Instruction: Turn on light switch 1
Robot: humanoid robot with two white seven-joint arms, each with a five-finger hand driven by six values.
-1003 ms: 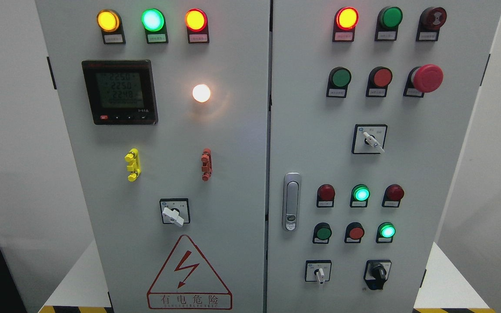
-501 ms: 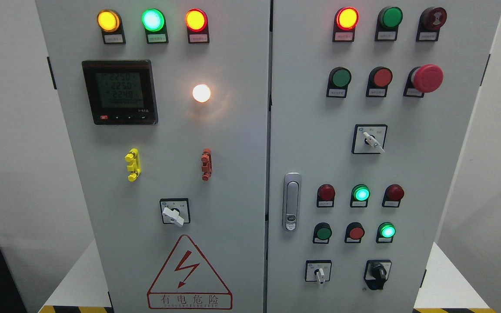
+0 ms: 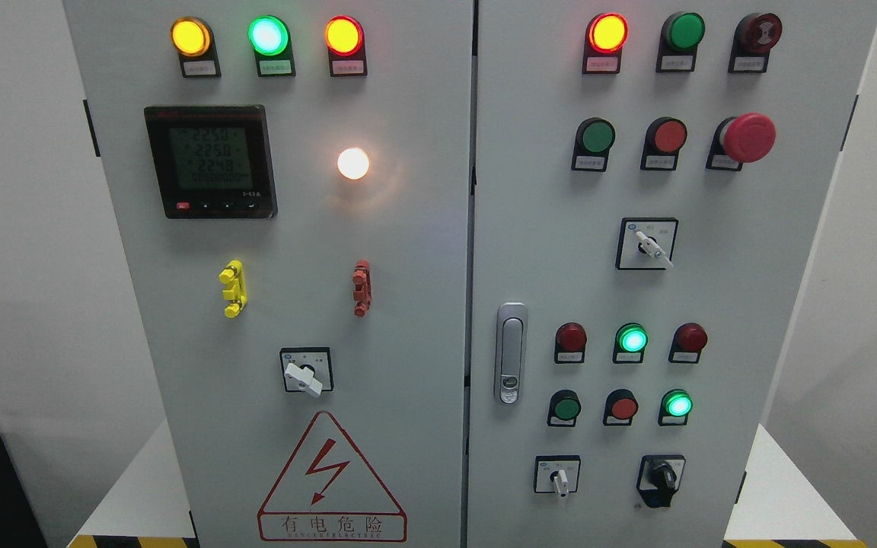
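A grey electrical cabinet fills the head view, with a left door [image 3: 408, 304] and a right door [image 3: 751, 304]. On the left door a white rotary switch [image 3: 304, 377] points down-right below a yellow clip [image 3: 232, 288] and a red clip [image 3: 361, 288]. A white lamp [image 3: 352, 163] above them is lit. The right door carries a white rotary switch [image 3: 652, 248], a small white switch [image 3: 559, 480] and a black knob [image 3: 662, 476]. I cannot tell which switch is number 1. Neither hand is in view.
Lit amber, green and red lamps [image 3: 268, 35] run along the top. A digital meter [image 3: 210, 161], a red emergency button [image 3: 747, 137], several push buttons [image 3: 633, 338] and a door handle [image 3: 511, 353] sit on the panel. A white base [image 3: 134, 487] with hazard tape lies below.
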